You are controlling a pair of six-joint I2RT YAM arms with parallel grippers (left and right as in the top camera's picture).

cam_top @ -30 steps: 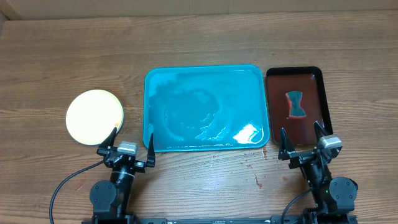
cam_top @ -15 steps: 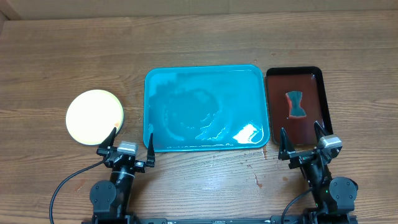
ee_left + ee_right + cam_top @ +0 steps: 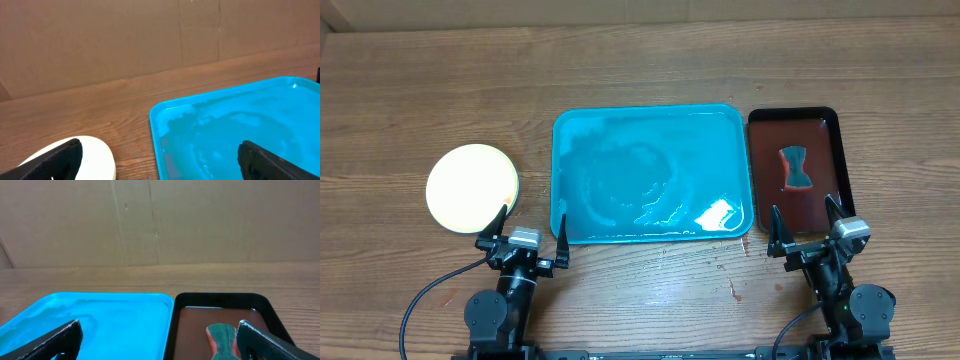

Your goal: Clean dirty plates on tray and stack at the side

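The teal tray [image 3: 115,315] lies in the middle of the table [image 3: 150,275], just beside a black-rimmed dark tray [image 3: 220,298] holding a green-and-orange sponge [image 3: 222,337]. The right fingers [image 3: 55,340], spread wide, frame the near corners.

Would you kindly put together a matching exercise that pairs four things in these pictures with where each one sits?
Things:
1. teal tray
2. plates
3. sponge
4. dark tray

Places:
A. lying inside the dark tray
B. to the left of the teal tray
C. between the plates and the dark tray
D. right beside the teal tray, on its right

Pairs: 1-C, 2-B, 3-A, 4-D
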